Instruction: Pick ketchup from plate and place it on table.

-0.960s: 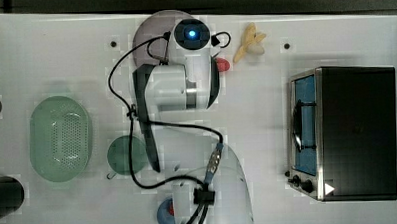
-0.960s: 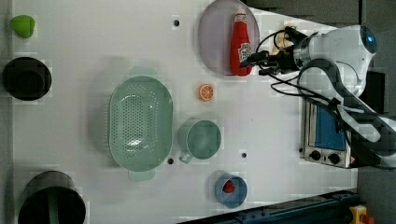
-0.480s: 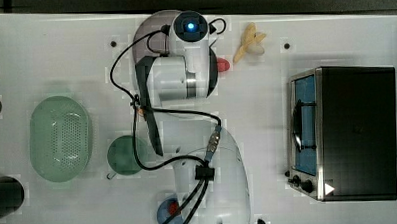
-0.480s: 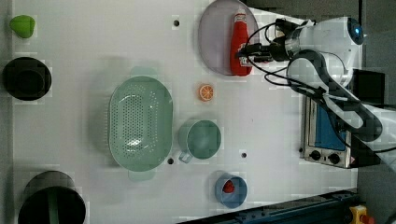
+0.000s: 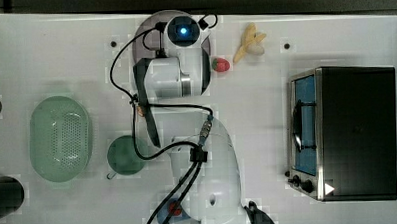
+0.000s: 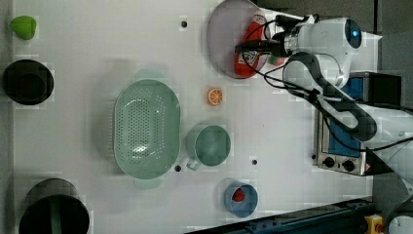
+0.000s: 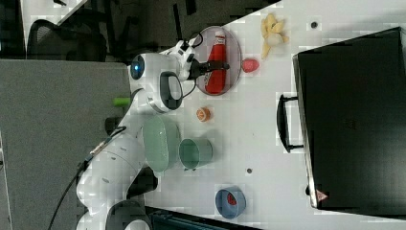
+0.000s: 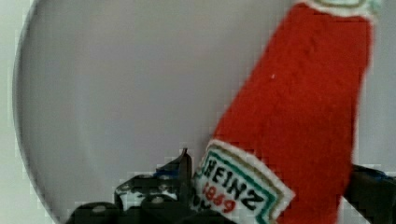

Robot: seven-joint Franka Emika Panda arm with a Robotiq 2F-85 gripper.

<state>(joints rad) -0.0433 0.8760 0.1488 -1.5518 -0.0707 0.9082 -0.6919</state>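
From the top view the arm's own body covers the middle of the plate (image 5: pixel 143 36), leaving a lilac rim at the table's (image 5: pixel 59 57) twelve o'clock edge, and the bottle cannot be made out there. Half a second ago the wrist sat a touch further toward the table's middle; now it has slid out fully over the plate. The left view gives what the top hides: the ketchup (image 6: pixel 249 58) lying flat on the plate, with the gripper (image 6: pixel 253 46) reaching across it. The right view adds the white cap end, pointing toward twelve o'clock in that picture, and the strawberry (image 7: pixel 249 65) just off the plate's rim at three o'clock. In the wrist view the dark fingers (image 8: pixel 159 186) stand apart, one either side of the label; whether they press the bottle is hard to tell.
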